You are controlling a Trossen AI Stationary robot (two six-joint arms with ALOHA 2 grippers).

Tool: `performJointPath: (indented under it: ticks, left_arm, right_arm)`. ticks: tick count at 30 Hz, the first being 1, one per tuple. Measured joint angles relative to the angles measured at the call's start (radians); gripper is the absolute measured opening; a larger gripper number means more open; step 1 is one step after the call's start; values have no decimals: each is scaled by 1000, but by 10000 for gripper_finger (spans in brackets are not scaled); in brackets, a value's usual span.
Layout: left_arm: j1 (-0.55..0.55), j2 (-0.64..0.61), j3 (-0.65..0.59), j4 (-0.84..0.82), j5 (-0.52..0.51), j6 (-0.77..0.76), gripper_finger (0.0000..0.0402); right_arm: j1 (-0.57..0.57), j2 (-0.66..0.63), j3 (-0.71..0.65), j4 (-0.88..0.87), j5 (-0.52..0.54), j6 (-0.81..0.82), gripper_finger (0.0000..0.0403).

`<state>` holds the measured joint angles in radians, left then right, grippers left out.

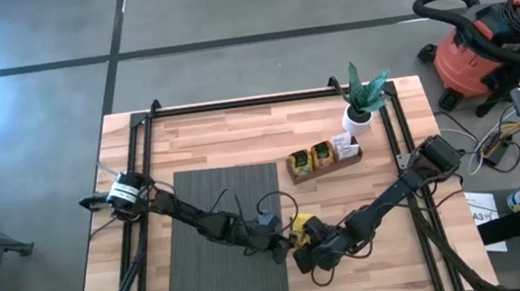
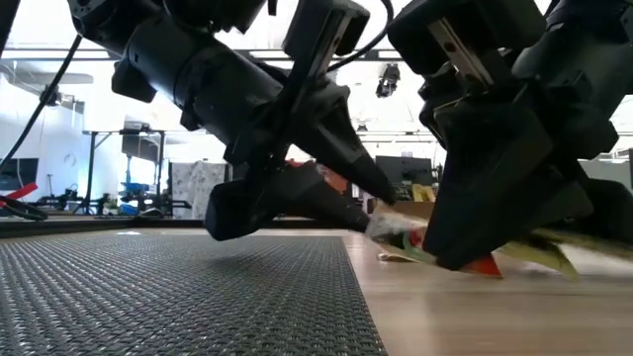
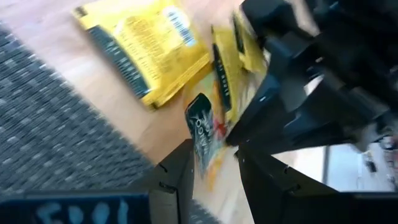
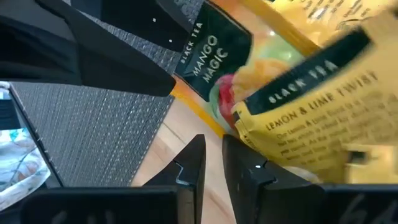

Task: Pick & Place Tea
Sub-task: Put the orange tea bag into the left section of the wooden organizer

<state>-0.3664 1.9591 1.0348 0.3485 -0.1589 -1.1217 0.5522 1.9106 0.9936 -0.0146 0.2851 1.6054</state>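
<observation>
- The tea sachets [image 1: 302, 225] lay in a small loose heap on the wooden surface [image 1: 345, 190], at the lower centre of the high view, just right of the grey ribbed mat [image 1: 223, 249].
- They were flat, square paper packets, mostly bright yellow with dark bands; one yellow packet [image 4: 323, 118] read "Black Tea Lemon & Lime Twist".
- Another sachet [image 4: 214, 53] was dark green with a fruit picture and the words "Mango Magic"; it lay partly under the yellow one.
- In the left wrist view a yellow sachet [image 3: 146, 46] with a barcode lay flat at upper left, apart from the crowded ones.
- The left gripper [image 1: 277, 246] met the heap from the mat side, its jaws apart around a thin dark-and-yellow sachet [image 3: 202, 127] standing on edge between them.
- The right gripper [image 1: 310, 249] pressed in from the other side; its jaws stood close together with a narrow gap, and I cannot tell whether they pinched anything.
- More tea packets sat in a brown wooden tray [image 1: 324, 157] at centre, beside a potted plant [image 1: 362, 103].
</observation>
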Motion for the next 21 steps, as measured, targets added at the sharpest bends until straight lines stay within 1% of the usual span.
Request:
performJointPath:
  ticks: [3,5,8,13,14,21]
  left_arm:
    - [0,0,0,21,-13,12,115]
    - [0,0,0,23,-31,39,104]
    - [1,0,0,26,-47,63,74]
    - [3,9,0,44,-52,72,12]
    - [4,15,1,54,-52,71,6]
    - [5,22,12,69,-51,87,1]
  right_arm:
    - [0,0,0,6,-2,-9,54]
    - [0,0,0,8,-1,-10,54]
    - [0,0,0,8,-1,-13,54]
    - [1,-2,0,10,1,-20,54]
    - [1,-2,0,11,2,-22,54]
    - [1,-7,1,31,5,-50,54]
